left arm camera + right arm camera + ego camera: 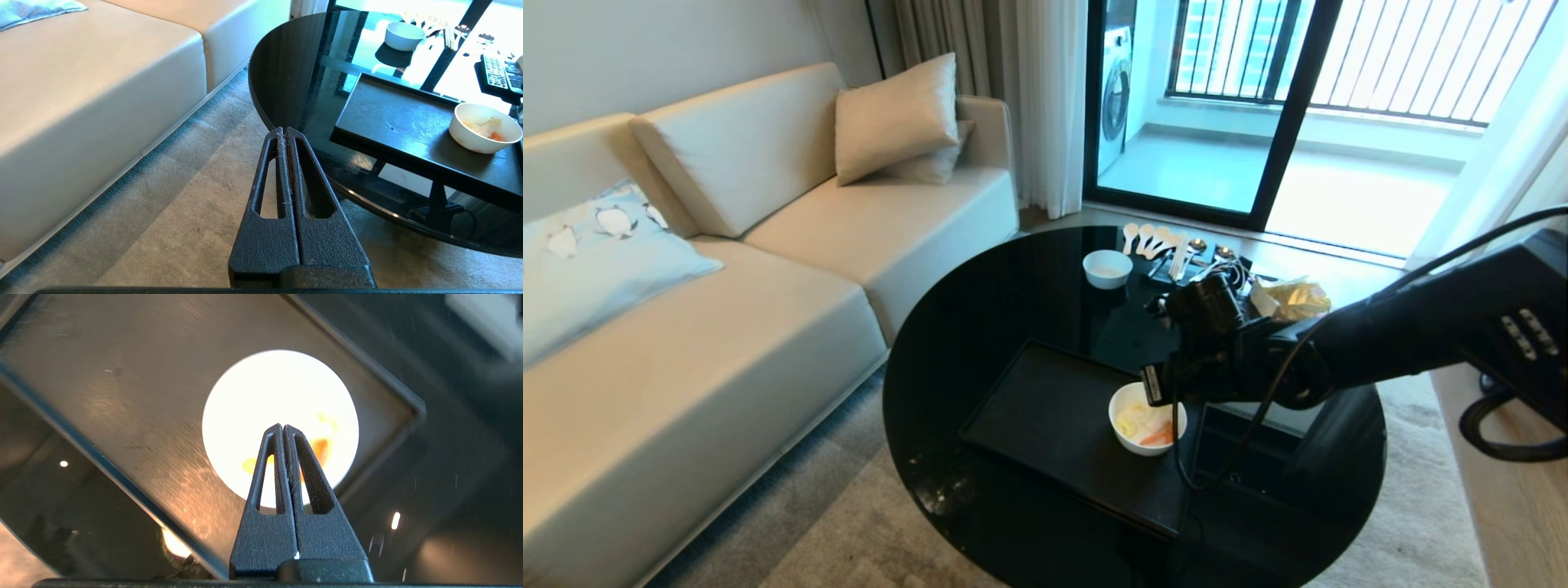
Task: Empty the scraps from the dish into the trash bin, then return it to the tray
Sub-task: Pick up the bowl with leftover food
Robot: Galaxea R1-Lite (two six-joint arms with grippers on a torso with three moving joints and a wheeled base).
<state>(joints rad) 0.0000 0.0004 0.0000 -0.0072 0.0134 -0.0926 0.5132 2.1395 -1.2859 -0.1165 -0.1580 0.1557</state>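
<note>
The right gripper [284, 426], jaws fully closed and empty, hangs above the dish [1147, 419], which sits on the tray [1045, 408] with scraps [1152, 430] inside, positioned for pickup.

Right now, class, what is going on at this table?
The robot's right gripper hangs shut above the dish, which sits on the tray with the scraps inside. Nothing is gripped yet. The left gripper is shut, parked beside the round table.
</note>
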